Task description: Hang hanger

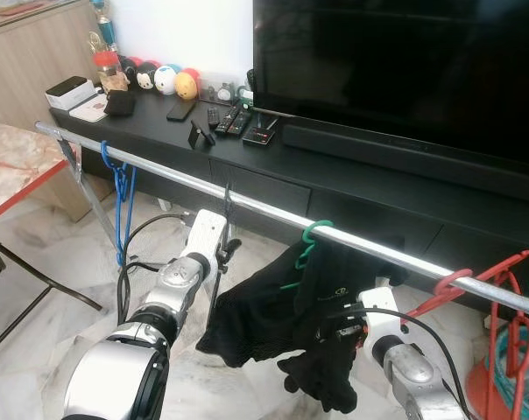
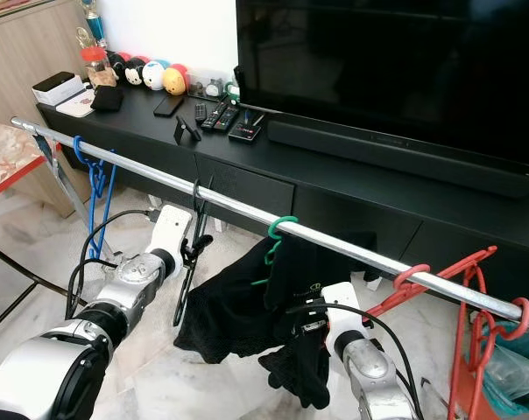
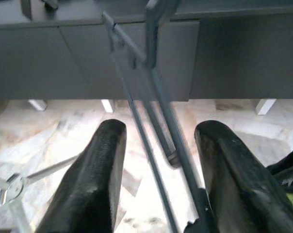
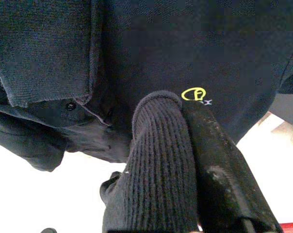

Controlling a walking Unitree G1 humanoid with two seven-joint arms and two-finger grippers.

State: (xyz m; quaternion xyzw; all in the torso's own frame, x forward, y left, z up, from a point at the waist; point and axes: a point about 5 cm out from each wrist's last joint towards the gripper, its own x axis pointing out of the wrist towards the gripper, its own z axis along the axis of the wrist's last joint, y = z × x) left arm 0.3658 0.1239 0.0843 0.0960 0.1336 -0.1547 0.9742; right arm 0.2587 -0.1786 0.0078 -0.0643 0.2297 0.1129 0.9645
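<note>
A dark hanger point(image 1: 222, 254) hangs by its hook on the silver rail point(image 1: 273, 210), its wires running between the spread fingers of the left pincer point(image 3: 158, 170). The right pincer point(image 4: 185, 145) is closed on the black garment point(image 1: 282, 324), which hangs from a green hanger point(image 1: 306, 241) further along the rail.

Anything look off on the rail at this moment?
Yes: the black garment on the green hanger hangs bunched and lopsided, sagging low, with fabric draped over a finger of the right pincer. The left pincer straddles the black hanger, open.
</note>
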